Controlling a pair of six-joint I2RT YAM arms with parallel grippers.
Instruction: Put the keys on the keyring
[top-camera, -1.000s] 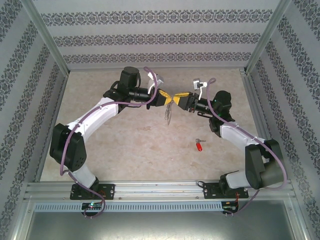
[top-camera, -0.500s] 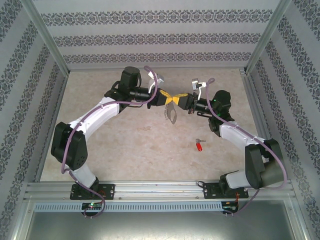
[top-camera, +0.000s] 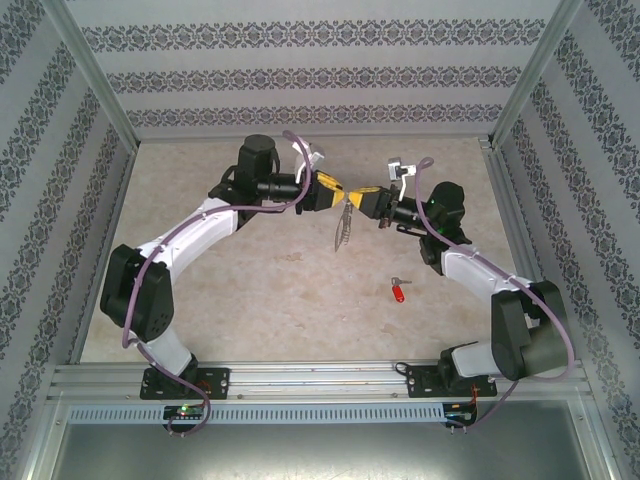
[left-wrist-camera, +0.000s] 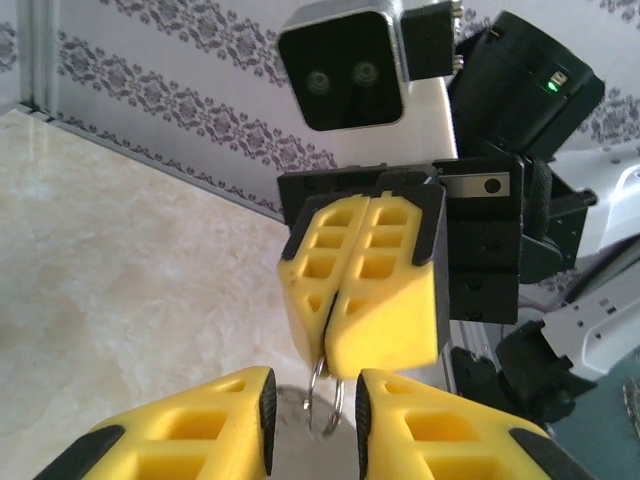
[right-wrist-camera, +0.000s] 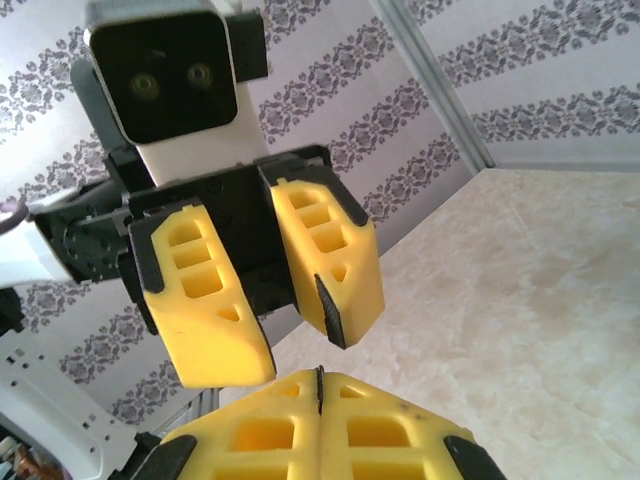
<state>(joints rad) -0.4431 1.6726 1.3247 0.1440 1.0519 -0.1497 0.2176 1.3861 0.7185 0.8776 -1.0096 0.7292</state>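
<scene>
The keyring (top-camera: 343, 225), a thin silver loop, hangs above the table between my two grippers. My right gripper (top-camera: 353, 197) is shut on its top edge. In the left wrist view the right gripper (left-wrist-camera: 331, 358) pinches the keyring (left-wrist-camera: 339, 398), and the wire dangles in the gap of my left gripper (left-wrist-camera: 312, 402), which stands open without touching it. The right wrist view has my right gripper (right-wrist-camera: 320, 378) shut at the bottom, facing the open left gripper (right-wrist-camera: 295, 350). The red-headed key (top-camera: 399, 291) lies flat on the table, right of centre and nearer the arm bases.
Patterned walls with metal corner posts (top-camera: 522, 75) close in the beige table (top-camera: 270, 300) on three sides. An aluminium rail (top-camera: 320, 378) carries both arm bases along the near edge.
The right gripper closed on the keyring's top. The left gripper then opened off it and drew back slightly to the left. The ring now hangs from the right gripper.
</scene>
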